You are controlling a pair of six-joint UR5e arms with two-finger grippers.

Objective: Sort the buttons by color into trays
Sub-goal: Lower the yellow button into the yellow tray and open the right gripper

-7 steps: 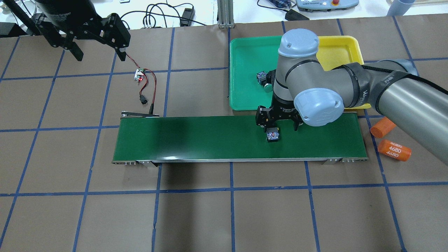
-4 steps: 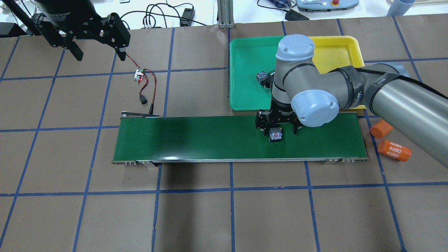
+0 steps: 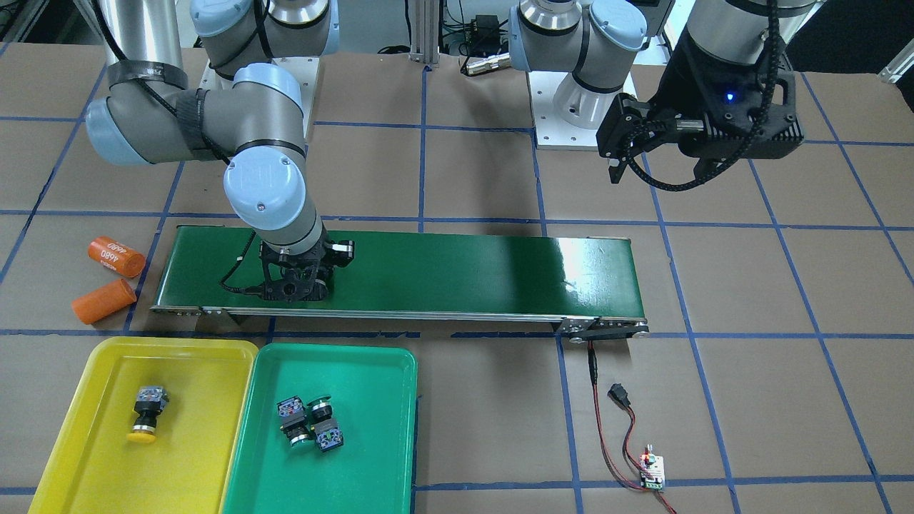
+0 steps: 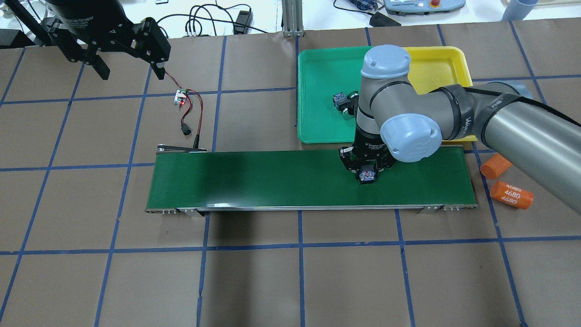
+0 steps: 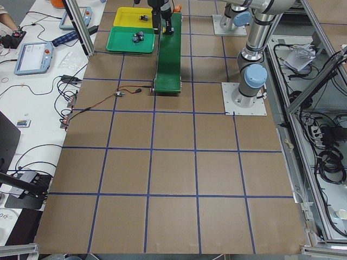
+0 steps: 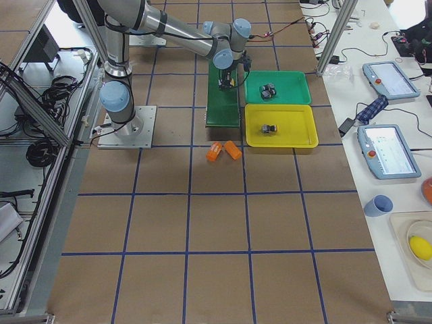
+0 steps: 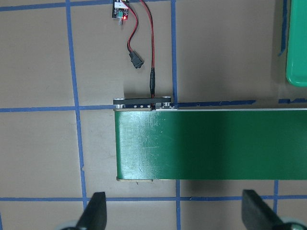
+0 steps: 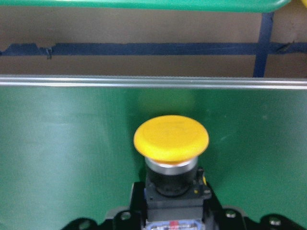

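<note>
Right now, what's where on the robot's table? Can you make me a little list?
Right gripper: shut on the last button, which has a yellow cap, at the belt
Left gripper: open, empty, held high over the table
Yellow tray: one yellow button, lying on its side
Green tray: two green buttons, close together
Beside the belt: two orange cylinders
Left to sort: only the last button
</note>
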